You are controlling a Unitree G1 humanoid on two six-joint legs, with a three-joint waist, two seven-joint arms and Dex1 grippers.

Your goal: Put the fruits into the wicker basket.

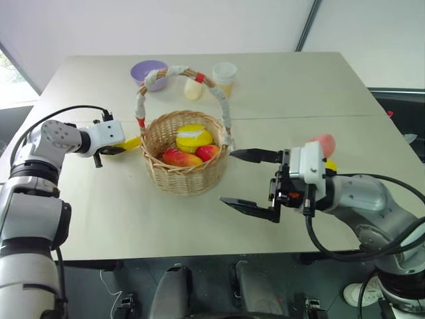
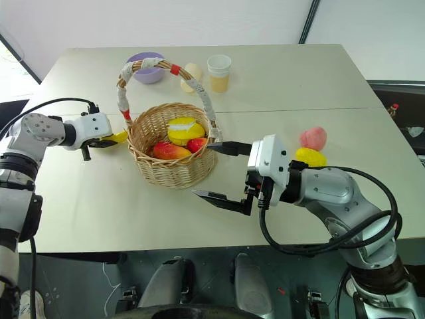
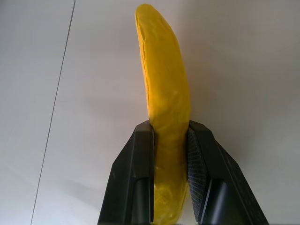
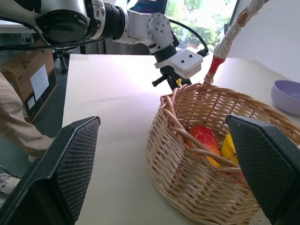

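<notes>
**Banana clamped at left; right fingers wide open by basket**

The left gripper (image 3: 169, 154) is closed on the curved yellow toy banana (image 3: 165, 93); its two black fingers (image 3: 136, 178) are pressed against the banana's sides, the rest of the fruit sticking out past the tips. In the head views this left gripper (image 1: 114, 150) is seen low over the pale counter (image 1: 299, 93), just beside the rim of the round tan wicker basket (image 1: 186, 174), banana tip pointed toward the basket wall.

The right gripper (image 1: 242, 178) is held spread wide, nothing between its fingers (image 4: 70, 168), one finger near the basket rim, the other lower, on the basket's other side from the left gripper.

Inside the basket, red-orange and yellow fruits (image 1: 189, 149) are seen. The tall arched handle (image 1: 176, 72) is wrapped in white cloth with red tape. A pink rounded peach-like fruit (image 2: 313, 138) and a yellow oval lemon-like fruit (image 2: 310, 157) lie touching on the counter behind the right forearm. At the far side a purple bowl (image 1: 149, 72), a pale cup (image 1: 224, 76) and a small cream-coloured object (image 1: 193, 89) are seen.
</notes>
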